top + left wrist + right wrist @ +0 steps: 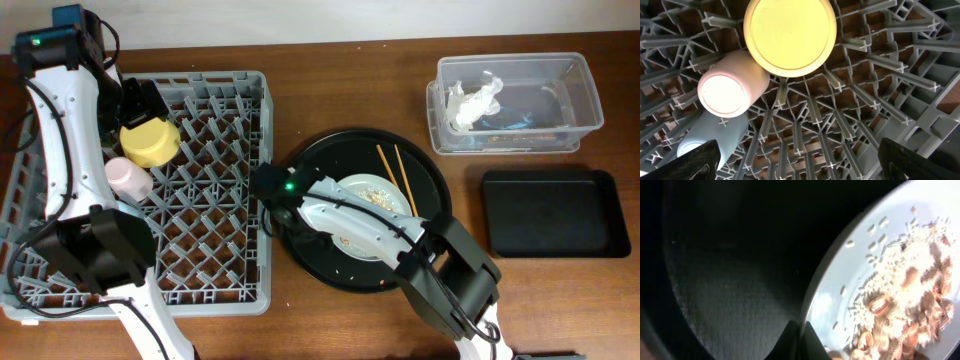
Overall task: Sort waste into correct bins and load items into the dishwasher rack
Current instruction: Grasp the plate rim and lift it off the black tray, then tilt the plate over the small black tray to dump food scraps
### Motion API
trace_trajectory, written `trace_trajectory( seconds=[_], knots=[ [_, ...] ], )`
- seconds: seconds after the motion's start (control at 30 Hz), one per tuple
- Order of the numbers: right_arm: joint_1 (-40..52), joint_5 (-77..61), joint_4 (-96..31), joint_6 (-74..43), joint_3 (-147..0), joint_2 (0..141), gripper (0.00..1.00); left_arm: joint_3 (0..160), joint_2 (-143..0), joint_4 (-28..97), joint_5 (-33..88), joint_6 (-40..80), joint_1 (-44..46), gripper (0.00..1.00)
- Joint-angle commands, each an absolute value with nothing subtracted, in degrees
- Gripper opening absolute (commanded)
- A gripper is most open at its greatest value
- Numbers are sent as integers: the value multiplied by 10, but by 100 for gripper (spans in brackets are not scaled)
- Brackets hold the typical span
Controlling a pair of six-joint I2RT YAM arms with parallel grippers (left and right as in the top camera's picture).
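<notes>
One rack (215, 215): grey plastic, with a lattice floor and rows of upright pegs. It holds three vessels: one round, smooth yellow bowl (790, 35) and two small cups, a pink cup (727, 87) and a blue cup (710, 137).

The left gripper (809, 159) hangs over them with its two dark fingers (697, 162) spread wide, holding nothing. The bowl lies ahead, between the fingers. The pink cup is tilted and touches the bowl ahead of the finger on the left of the wrist view. The blue cup sits just beside that finger.

One pale round plate (840, 287) lies on one round tray (325, 265) of black, grainy material. The right gripper (799, 332) has its two fingertips pressed together on the plate's thin rim. On one side of them a heap of crumbly beige-brown scraps (905, 295) lies close by on the plate. On the other side is bare tray.

Two thin brown chopsticks (395, 180) lie past the plate. One clear rectangular tub (585, 95) holding one crumpled white napkin (470, 100), and one shallow black flat tray (555, 212), sit well apart from both grippers.
</notes>
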State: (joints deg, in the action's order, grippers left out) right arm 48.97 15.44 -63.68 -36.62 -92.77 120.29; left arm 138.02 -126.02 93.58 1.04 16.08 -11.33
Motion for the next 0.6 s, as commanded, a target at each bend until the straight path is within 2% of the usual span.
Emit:
trace_trajectory(
  seconds=[0.0, 0.1, 0.27, 0.43, 0.57],
  knots=[
    [494, 187, -678, -385, -994, 1203, 4, 1387, -1260, 935, 8, 158, -117, 99],
    [486, 218, -730, -426, -1031, 1203, 4, 1387, -1260, 935, 8, 158, -117, 99],
    [404, 228, -848, -456, -1105, 1199, 4, 1387, -1260, 935, 8, 158, -117, 99],
    [252, 210, -897, -455, -1135, 1163, 4, 1387, -1260, 935, 8, 158, -117, 99],
    [66, 129, -902, -406, -1135, 1135, 4, 1387, -1260, 935, 8, 158, -117, 99]
  ],
)
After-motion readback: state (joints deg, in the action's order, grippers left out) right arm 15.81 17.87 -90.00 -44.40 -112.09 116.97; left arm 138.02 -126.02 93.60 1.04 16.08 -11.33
